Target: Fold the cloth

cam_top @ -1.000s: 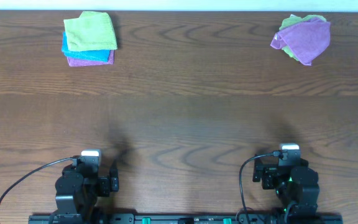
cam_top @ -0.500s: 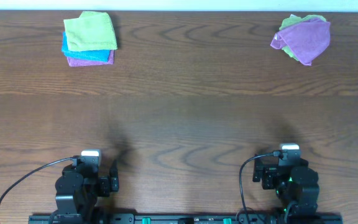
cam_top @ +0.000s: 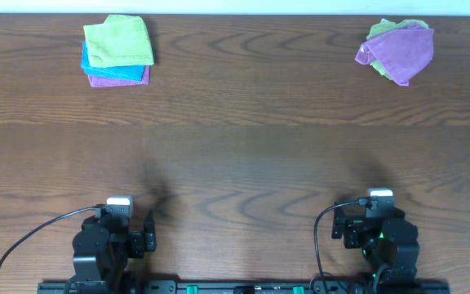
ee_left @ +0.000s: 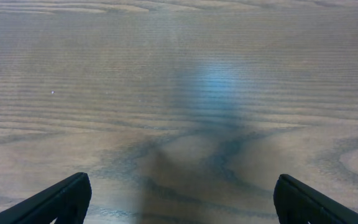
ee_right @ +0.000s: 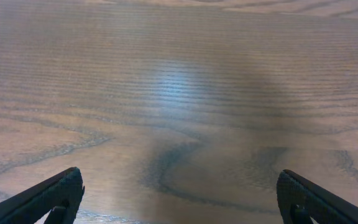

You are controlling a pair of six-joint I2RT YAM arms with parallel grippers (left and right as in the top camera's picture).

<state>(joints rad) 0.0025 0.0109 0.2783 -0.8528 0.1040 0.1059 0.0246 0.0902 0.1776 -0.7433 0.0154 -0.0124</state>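
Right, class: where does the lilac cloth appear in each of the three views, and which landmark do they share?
Overhead: the lilac cloth lies at the top right of the picture, crumpled over a lime-green cloth.
Left wrist: not in it.
Right wrist: not in it.
Shared landmark: the dark wood-grain table, seen in all three.

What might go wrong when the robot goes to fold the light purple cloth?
The cloth lies crumpled on a green cloth, so the right tool might pinch both. The cloth is near the far edge of the table, so a nudge might push it off. Another purple cloth under a blue cloth may get picked by mistake.
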